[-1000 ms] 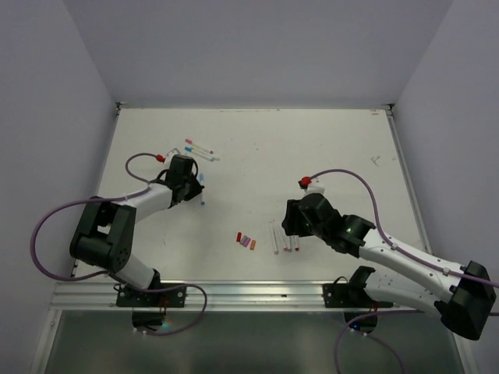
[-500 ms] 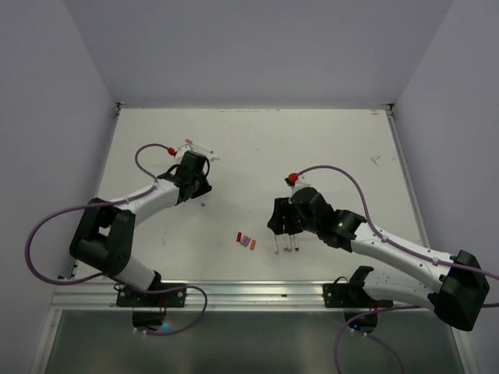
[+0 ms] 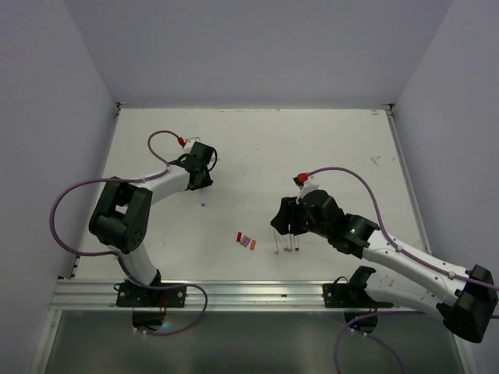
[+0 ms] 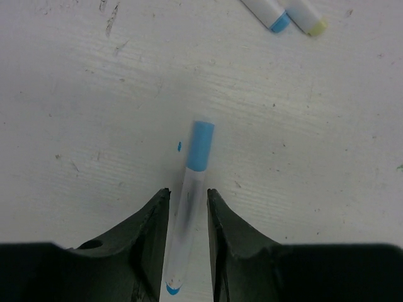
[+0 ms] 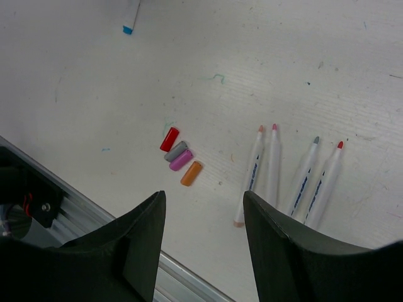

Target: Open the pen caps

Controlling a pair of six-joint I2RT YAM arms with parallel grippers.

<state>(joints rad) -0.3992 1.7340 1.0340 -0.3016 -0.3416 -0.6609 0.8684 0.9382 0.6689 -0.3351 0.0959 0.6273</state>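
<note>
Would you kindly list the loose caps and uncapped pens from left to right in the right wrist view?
red cap, grey cap, pink cap, orange cap, peach-tipped pen, pink-tipped pen, grey-tipped pen, red-tipped pen

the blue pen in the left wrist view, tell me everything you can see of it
The blue pen is a slim white barrel, plastic by its look, with a light blue cap on its far end and a blue mark at its near end. It lies flat on the white table, slightly slanted, running between the fingers of the left gripper. The barrel is blurred there, so contact cannot be told. A small blue speck sits beside the cap.
</note>
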